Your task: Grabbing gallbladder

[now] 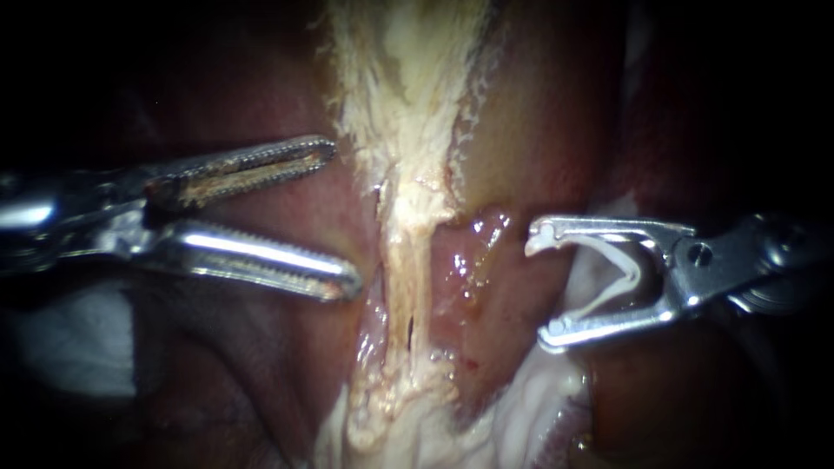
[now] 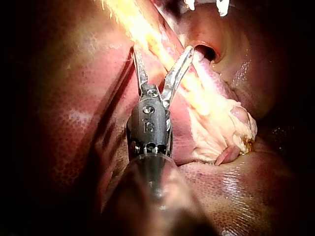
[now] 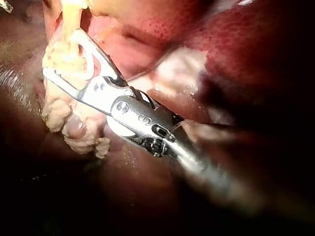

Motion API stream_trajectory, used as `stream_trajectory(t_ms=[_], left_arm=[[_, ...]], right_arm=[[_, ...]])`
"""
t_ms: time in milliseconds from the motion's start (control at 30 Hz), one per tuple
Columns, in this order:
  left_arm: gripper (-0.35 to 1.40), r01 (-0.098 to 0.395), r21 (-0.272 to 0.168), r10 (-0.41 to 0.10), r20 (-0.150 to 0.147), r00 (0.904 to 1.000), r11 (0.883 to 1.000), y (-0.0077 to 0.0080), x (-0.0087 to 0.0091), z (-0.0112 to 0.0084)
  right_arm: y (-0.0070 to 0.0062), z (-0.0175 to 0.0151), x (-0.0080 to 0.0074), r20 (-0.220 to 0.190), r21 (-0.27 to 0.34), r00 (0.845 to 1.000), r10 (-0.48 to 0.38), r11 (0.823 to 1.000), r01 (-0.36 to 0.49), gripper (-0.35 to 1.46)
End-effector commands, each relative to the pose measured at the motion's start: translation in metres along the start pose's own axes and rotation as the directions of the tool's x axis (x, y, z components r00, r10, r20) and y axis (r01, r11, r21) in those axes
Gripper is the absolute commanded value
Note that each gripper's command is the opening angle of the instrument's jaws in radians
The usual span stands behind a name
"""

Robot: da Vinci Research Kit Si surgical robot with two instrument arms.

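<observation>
A pale yellow-white strand of tissue (image 1: pixel 401 217) runs down the middle between reddish liver surfaces. The tan, smooth liver surface (image 1: pixel 530 122) lies to its upper right. My left instrument (image 1: pixel 343 219) comes in from the left with its two serrated jaws open, their tips just short of the strand and holding nothing. In the left wrist view these jaws (image 2: pixel 162 50) straddle the strand (image 2: pixel 147 29) without closing. My right instrument (image 1: pixel 540 287) comes in from the right and holds a white clip (image 1: pixel 612 278) between its wide jaws, a little right of the strand. The right wrist view shows the same clip (image 3: pixel 89 61).
Lumpy pale fat (image 3: pixel 64 115) sits under the right instrument's jaws and spreads at the strand's lower end (image 1: pixel 391 417). Wet pink tissue (image 1: pixel 469 260) lies between the strand and the clip. Dark red liver (image 2: pixel 64 128) surrounds the field.
</observation>
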Motion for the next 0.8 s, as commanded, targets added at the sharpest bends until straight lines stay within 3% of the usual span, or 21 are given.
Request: stream_trajectory(t_ms=[33, 167, 800], left_arm=[[0.64, 0.017, -0.007, -0.017, -0.010, 0.9998, 1.000, 0.0000, 0.0001, 0.0003], [0.59, 0.036, -0.027, -0.037, -0.034, 0.9987, 0.999, 0.0001, 0.0003, 0.0013], [0.41, 0.085, -0.060, -0.088, -0.050, 0.9949, 0.995, 0.0006, -0.0017, 0.0052]], right_arm=[[0.0000, 0.0000, 0.0000, 0.000, 0.000, 1.000, 0.000, 1.000, 0.000, 0.56], [0.0000, -0.0001, 0.0000, 0.000, 0.000, 1.000, 0.000, 1.000, 0.000, 0.56], [0.0001, -0.0004, -0.0001, 0.000, 0.002, 1.000, -0.006, 1.000, 0.006, 0.55]])
